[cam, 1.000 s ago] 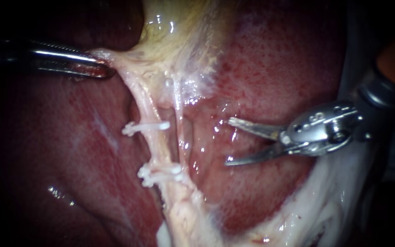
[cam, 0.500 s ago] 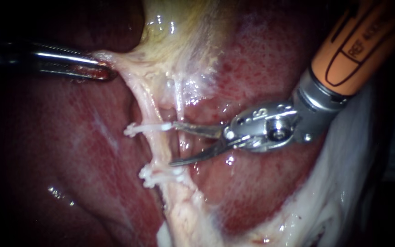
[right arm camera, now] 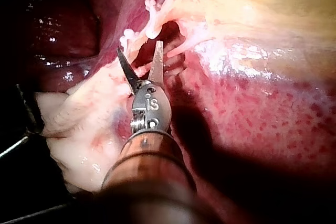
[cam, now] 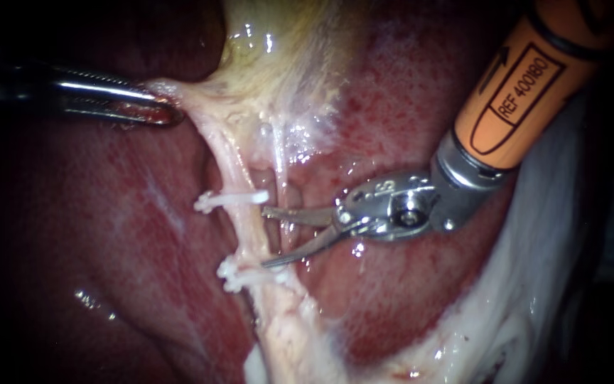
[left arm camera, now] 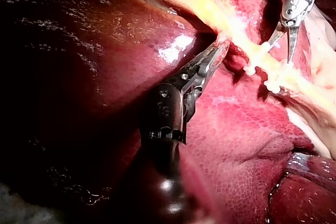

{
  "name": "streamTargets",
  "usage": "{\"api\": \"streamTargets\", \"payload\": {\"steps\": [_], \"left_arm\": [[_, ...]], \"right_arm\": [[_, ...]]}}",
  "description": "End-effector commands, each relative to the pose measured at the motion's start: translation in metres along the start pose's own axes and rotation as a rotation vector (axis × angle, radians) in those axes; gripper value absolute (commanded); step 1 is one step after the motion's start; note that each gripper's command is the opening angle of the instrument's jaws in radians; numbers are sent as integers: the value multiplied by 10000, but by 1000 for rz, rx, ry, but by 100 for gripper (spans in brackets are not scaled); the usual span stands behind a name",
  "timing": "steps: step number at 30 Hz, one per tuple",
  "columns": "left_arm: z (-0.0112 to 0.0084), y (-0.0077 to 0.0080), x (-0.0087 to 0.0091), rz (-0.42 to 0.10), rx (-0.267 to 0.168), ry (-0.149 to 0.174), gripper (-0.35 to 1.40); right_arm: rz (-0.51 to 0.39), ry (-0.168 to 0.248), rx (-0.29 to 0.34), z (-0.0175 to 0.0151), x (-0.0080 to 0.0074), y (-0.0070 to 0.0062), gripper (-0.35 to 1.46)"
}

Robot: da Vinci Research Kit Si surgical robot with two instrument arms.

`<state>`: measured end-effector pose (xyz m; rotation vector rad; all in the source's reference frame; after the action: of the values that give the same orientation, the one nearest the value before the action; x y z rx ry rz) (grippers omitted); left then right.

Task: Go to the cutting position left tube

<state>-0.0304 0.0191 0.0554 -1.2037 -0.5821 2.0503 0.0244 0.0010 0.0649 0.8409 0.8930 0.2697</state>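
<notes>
With the left instrument (cam: pixel 154 110) clamped on tissue and the right instrument (cam: pixel 264 238) open, its tips just short of the left tube (cam: pixel 250 227) between two clips (cam: pixel 229 199), closing now would likely cut nothing.

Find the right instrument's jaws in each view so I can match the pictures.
Endoscope view: right instrument, jaws open, tips at the tube between the two clips.
Left wrist view: right instrument beyond the left instrument, jaws open over the clips.
Right wrist view: right instrument, jaws open just short of the clips.
Shared landmark: the two clips on the tube.
</notes>
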Motion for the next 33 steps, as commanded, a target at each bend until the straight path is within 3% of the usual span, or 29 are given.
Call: {"api": "streamTargets", "payload": {"steps": [1, 7, 16, 25, 33], "left_arm": [[0, 0, 0, 0, 0, 0, -35], [0, 0, 0, 0, 0, 0, -35], [0, 0, 0, 0, 0, 0, -35], [1, 0, 0, 0, 0, 0, -35], [1, 0, -1, 0, 0, 0, -35]], "right_arm": [[-5, -1, 3, 2, 0, 2, 142], [-10, -14, 31, 7, 0, 8, 142], [-7, 16, 107, 16, 9, 9, 143], [6, 82, 186, 34, 29, 4, 138], [29, 150, 199, 50, 50, 8, 137]]}}
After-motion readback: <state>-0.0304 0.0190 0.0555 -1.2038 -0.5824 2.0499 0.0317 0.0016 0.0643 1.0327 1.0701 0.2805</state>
